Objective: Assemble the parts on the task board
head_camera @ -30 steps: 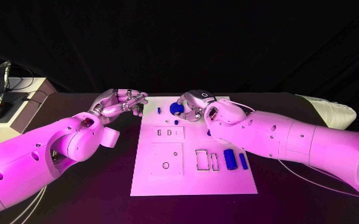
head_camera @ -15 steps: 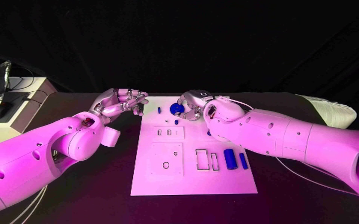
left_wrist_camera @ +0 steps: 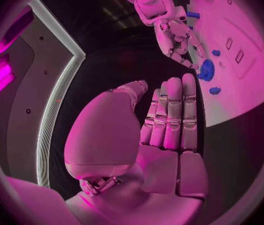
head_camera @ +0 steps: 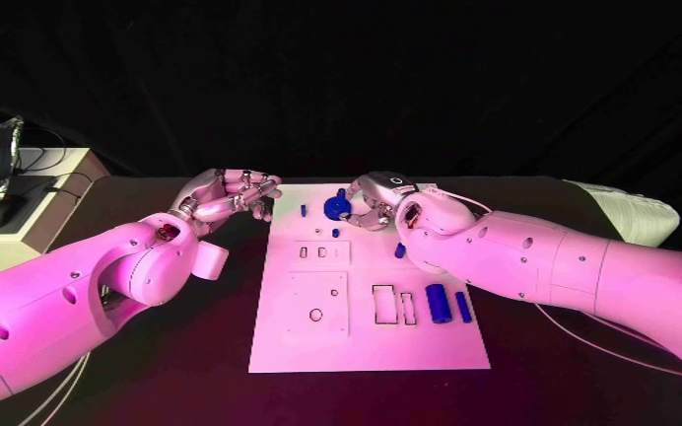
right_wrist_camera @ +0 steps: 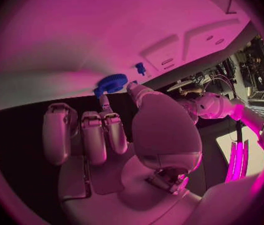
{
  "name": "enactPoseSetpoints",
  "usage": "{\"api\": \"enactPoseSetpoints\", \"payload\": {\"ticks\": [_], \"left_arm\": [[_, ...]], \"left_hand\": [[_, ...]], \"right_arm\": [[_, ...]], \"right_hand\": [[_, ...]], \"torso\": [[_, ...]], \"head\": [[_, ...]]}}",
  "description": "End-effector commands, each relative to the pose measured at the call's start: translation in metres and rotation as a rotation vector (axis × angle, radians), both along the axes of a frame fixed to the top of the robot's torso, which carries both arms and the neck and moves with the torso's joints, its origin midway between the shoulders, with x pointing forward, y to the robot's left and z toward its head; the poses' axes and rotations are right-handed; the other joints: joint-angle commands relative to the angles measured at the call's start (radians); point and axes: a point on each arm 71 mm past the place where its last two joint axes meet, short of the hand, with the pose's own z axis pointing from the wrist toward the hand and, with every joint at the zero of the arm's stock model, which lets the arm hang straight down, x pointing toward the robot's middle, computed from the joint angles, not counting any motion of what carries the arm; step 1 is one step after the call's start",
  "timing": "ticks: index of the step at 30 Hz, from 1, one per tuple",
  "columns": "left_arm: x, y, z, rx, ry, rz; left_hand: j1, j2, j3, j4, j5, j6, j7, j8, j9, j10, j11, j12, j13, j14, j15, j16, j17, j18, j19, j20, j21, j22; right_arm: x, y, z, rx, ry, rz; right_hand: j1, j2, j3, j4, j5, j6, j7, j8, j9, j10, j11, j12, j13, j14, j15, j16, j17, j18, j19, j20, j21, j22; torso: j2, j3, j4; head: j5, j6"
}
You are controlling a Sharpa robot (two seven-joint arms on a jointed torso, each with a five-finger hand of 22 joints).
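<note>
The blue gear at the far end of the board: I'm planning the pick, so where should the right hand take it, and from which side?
Probably by its toothed rim, from the right-hand side. The blue gear lies as a round disc on the task board, and the right hand is already beside it with fingertips at its edge, so a thumb-and-finger pinch across the rim looks simplest.

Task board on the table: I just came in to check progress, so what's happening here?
The right hand is at the far end of the white task board, its fingers touching a round blue gear there. Whether it grips the gear is unclear. The left hand hovers beside the board's far left corner, fingers curled and holding nothing. Two blue cylinders lie loose near the board's right edge.
</note>
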Motion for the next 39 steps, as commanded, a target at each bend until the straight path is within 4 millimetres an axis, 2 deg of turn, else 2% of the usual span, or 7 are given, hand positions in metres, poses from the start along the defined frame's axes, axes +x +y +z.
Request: {"api": "enactPoseSetpoints", "payload": {"ticks": [1, 8, 20, 24, 29, 34, 39], "left_arm": [[0.0, -0.001, 0.0, -0.004, -0.005, -0.013], [0.0, 0.002, 0.0, -0.003, -0.007, -0.007], [-0.002, 0.002, -0.005, -0.007, -0.003, -0.013], [-0.004, 0.002, -0.009, -0.011, 0.0, -0.024], [-0.006, 0.002, -0.013, -0.01, 0.003, -0.031], [-0.007, 0.001, -0.015, -0.008, 0.005, -0.033], [-0.007, 0.001, -0.017, -0.008, 0.007, -0.035]], "left_hand": [[-0.001, 0.004, 0.006, 0.001, 0.0, -0.006, 0.003, -0.007, 0.002, -0.008, -0.001, 0.004, 0.002, -0.006, 0.001, 0.005, -0.001, 0.012, -0.006, 0.0, 0.004, 0.002], [-0.002, 0.004, 0.006, 0.0, 0.0, -0.007, 0.004, -0.007, 0.002, -0.009, -0.001, 0.004, 0.002, -0.006, 0.001, 0.005, -0.002, 0.012, -0.006, 0.001, 0.004, 0.002], [-0.003, -0.003, 0.004, -0.001, -0.001, -0.008, 0.003, -0.008, 0.003, -0.011, -0.001, 0.004, 0.002, -0.012, 0.002, 0.003, -0.003, 0.012, -0.011, 0.001, 0.004, 0.003], [-0.001, -0.007, 0.004, -0.006, -0.002, -0.003, -0.004, -0.005, 0.005, -0.012, -0.004, 0.004, 0.003, -0.015, 0.0, 0.003, -0.004, 0.012, -0.015, 0.002, 0.006, 0.004], [0.001, -0.012, 0.003, -0.01, -0.003, -0.005, -0.009, -0.006, 0.006, -0.012, -0.007, 0.005, 0.004, -0.016, -0.002, 0.003, -0.005, 0.013, -0.018, 0.001, 0.007, 0.005], [0.001, -0.014, 0.002, -0.011, -0.003, -0.006, -0.01, -0.006, 0.006, -0.01, -0.008, 0.006, 0.005, -0.017, -0.002, 0.003, -0.005, 0.013, -0.018, 0.001, 0.007, 0.005], [0.001, -0.014, 0.002, -0.012, -0.003, -0.006, -0.01, -0.006, 0.006, -0.01, -0.008, 0.007, 0.005, -0.017, -0.003, 0.003, -0.006, 0.013, -0.019, 0.001, 0.008, 0.005]], "right_arm": [[-0.005, -0.004, 0.011, 0.123, -0.091, 0.013], [-0.009, -0.035, 0.029, 0.284, -0.061, 0.024], [-0.005, -0.129, 0.039, 0.346, 0.167, 0.029], [-0.001, -0.157, 0.038, 0.286, 0.172, 0.004], [0.003, -0.18, 0.035, 0.187, 0.163, -0.024], [0.006, -0.186, 0.031, 0.127, 0.153, -0.039], [0.01, -0.183, 0.028, 0.099, 0.138, -0.054]], "right_hand": [[0.009, -0.004, -0.001, -0.005, -0.004, 0.009, 0.001, 0.003, -0.002, 0.1, 0.007, 0.006, 0.259, 0.106, 0.007, 0.004, 0.263, -0.018, 0.005, 0.007, 0.006, 0.073], [0.076, -0.031, 0.004, -0.031, -0.013, 0.017, 0.004, -0.001, -0.012, 0.095, 0.01, 0.001, 0.254, 0.106, 0.009, 0.004, 0.263, -0.015, -0.001, 0.008, -0.007, 0.064], [0.262, -0.08, 0.057, -0.165, -0.027, 0.097, -0.015, 0.042, -0.016, 0.088, -0.005, -0.005, 0.248, 0.104, -0.009, 0.002, 0.256, -0.012, -0.012, -0.006, -0.023, 0.057], [0.271, -0.094, 0.056, -0.181, -0.015, 0.082, -0.058, 0.034, -0.025, 0.09, -0.043, -0.004, 0.249, 0.102, -0.042, 0.0, 0.249, -0.009, -0.015, -0.031, -0.032, 0.053], [0.273, -0.097, 0.056, -0.187, -0.008, 0.077, -0.068, 0.033, -0.029, 0.096, -0.054, 0.002, 0.255, 0.103, -0.056, 0.001, 0.253, -0.011, -0.011, -0.045, -0.026, 0.06], [0.271, -0.099, 0.053, -0.191, 0.004, 0.057, -0.06, 0.025, -0.034, 0.098, -0.048, 0.004, 0.257, 0.105, -0.057, 0.003, 0.259, -0.013, -0.007, -0.051, -0.021, 0.065], [0.265, -0.096, 0.04, -0.188, 0.001, 0.039, -0.037, 0.017, -0.04, 0.101, -0.028, 0.006, 0.259, 0.106, -0.042, 0.004, 0.263, -0.016, -0.003, -0.043, -0.017, 0.071]], "torso": [[-0.001, 0.0008, -0.0015], [-0.004, 0.0023, -0.0064], [-0.016, 0.0122, -0.0234], [-0.019, 0.0171, -0.0285], [-0.021, 0.0206, -0.0273], [-0.021, 0.0242, -0.0277], [-0.02, 0.0195, -0.0277]], "head": [[0.0, 0.003], [-0.004, 0.013], [-0.013, 0.016], [-0.005, 0.017], [-0.017, 0.015], [-0.02, 0.01], [-0.023, 0.007]]}}
